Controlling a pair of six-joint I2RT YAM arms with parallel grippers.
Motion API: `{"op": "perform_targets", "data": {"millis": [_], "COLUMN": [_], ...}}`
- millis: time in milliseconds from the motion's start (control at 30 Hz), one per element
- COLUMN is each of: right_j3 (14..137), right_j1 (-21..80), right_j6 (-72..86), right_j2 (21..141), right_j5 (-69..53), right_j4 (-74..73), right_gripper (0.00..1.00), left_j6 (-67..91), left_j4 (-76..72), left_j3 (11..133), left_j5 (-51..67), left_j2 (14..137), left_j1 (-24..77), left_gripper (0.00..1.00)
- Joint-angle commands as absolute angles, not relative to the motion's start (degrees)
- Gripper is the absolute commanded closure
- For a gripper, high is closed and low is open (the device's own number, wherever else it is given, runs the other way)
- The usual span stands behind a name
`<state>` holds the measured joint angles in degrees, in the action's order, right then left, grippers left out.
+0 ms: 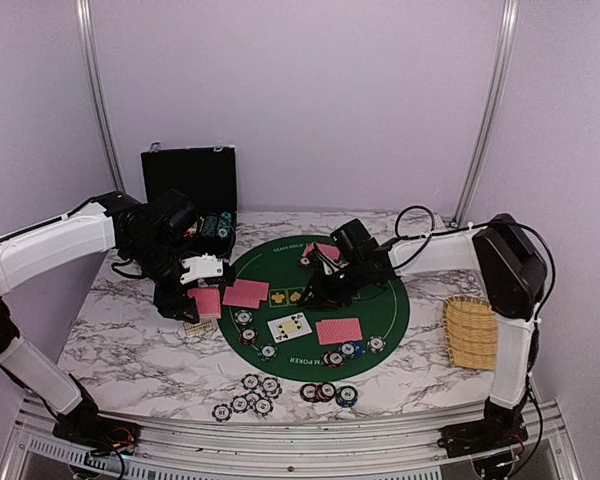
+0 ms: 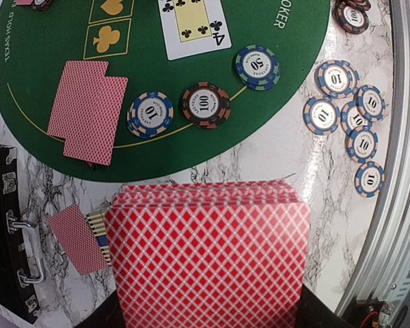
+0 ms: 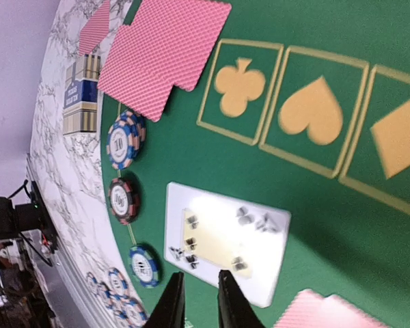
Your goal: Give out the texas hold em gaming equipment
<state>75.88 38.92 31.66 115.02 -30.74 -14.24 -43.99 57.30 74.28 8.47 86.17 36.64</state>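
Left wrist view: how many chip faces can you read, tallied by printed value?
10 chips: 7
50 chip: 1
100 chips: 2
Total: 10
Chips cut off by the top edge, with no readable number, are left out.

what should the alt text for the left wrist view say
A slightly fanned stack of red diamond-backed playing cards fills the lower frame, close to the camera. Beyond it, a round green felt poker mat holds a face-up four of clubs, two overlapping red-backed cards and striped poker chips; more blue-and-white chips lie on the white marble table.
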Motion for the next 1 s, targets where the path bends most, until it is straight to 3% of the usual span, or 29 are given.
{"op": "perform_targets", "data": {"millis": [0, 67, 400, 967], "right_j3": [73.7, 73.7, 68.0, 73.6], "right_j1": [45.2, 47.6, 52.4, 47.5], "right_j6": [28.9, 28.8, 32.3, 33.3], "right_j2": [109.7, 109.7, 111.1, 117.9], "right_j5": [-24.3, -22.1, -22.0, -11.1], "right_j4": [-17.2, -18.8, -15.2, -14.8], "right_gripper": [0.9, 0.94, 0.9, 0.99], "left_j6": [-44.4, -44.4, -44.1, -44.1], "left_j4": [58.5, 58.5, 58.5, 58.8], "left_j3": [73.9, 74.0, 74.7, 75.5], "left_j5": [9.0, 9.0, 8.8, 8.4], "left_j2": [84.5, 84.6, 84.9, 84.8], "left_j1": [36.2, 36.3, 36.2, 36.2], "left_gripper": [1.0, 1.0, 1.0, 1.0]}}
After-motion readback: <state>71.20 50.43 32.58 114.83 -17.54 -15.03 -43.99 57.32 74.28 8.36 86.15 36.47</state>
